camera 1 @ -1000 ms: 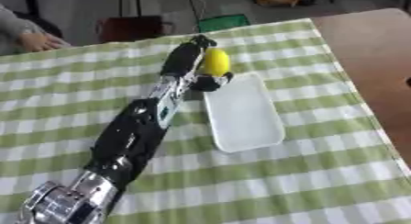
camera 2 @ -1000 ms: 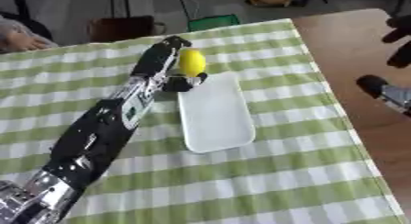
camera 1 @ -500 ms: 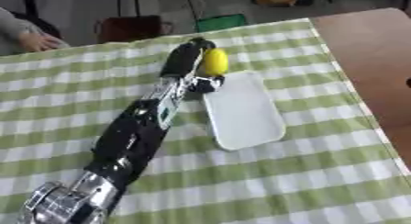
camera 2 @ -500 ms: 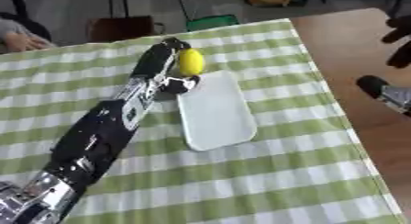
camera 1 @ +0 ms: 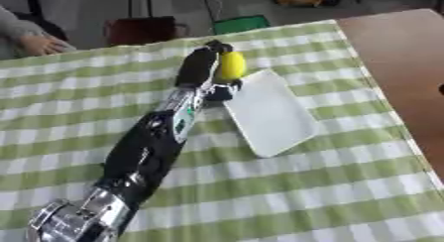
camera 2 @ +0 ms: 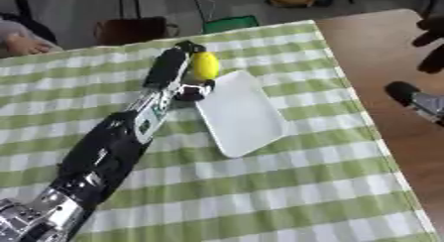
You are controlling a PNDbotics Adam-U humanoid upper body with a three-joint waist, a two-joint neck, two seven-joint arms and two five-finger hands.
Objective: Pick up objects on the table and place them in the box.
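My left arm reaches from the lower left across the green checked cloth. Its hand [camera 1: 201, 67] is shut on a yellow lemon-shaped object [camera 1: 232, 66], with fingers over its top and the thumb below. The object hangs at the far left corner of a white shallow box [camera 1: 273, 114], which holds nothing that I can see. My right hand [camera 2: 431, 42] shows only in the right eye view, as a dark shape at the right edge over the brown table, far from the box.
The checked cloth [camera 1: 286, 186] covers most of the table, and bare brown tabletop [camera 1: 408, 52] lies to the right. A person's hand [camera 1: 39, 42] rests at the far left edge. A dark chair and a green item stand behind the table.
The white box has turned a little. My left hand still holds the yellow object at the box's far left corner, with almost no shift.
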